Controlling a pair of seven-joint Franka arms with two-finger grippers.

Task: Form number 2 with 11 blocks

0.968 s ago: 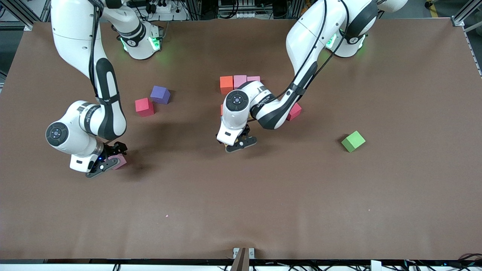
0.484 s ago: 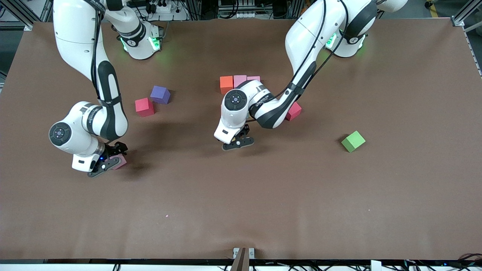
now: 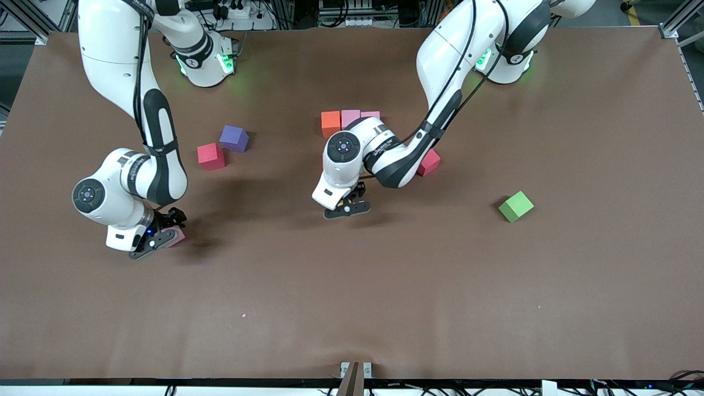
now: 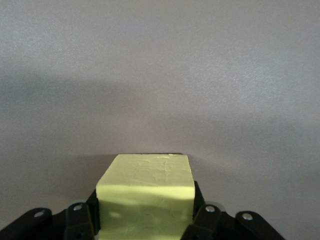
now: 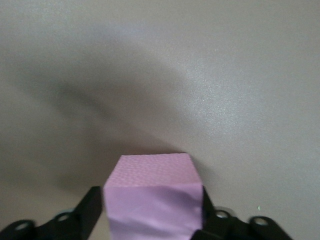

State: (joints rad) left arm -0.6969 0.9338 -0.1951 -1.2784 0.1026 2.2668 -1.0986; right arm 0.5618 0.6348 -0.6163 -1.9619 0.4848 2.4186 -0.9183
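Right gripper [image 3: 159, 237] low at the table [image 3: 385, 286], toward the right arm's end, fingers flanking pink block [image 5: 155, 200]; contact not discernible. Left gripper [image 3: 346, 208] mid-table, fingers alongside yellow block [image 4: 146, 197]; grip likewise unclear. Orange block [image 3: 330, 123] with two pink ones in row nearer the bases. Green block [image 3: 516, 206] apart

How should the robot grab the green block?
Come straight down from above and pinch two opposite flat sides. The green block sits flat on the table with nothing touching it, but it is turned at an angle to the table's edges, so the fingers should turn to match its sides.
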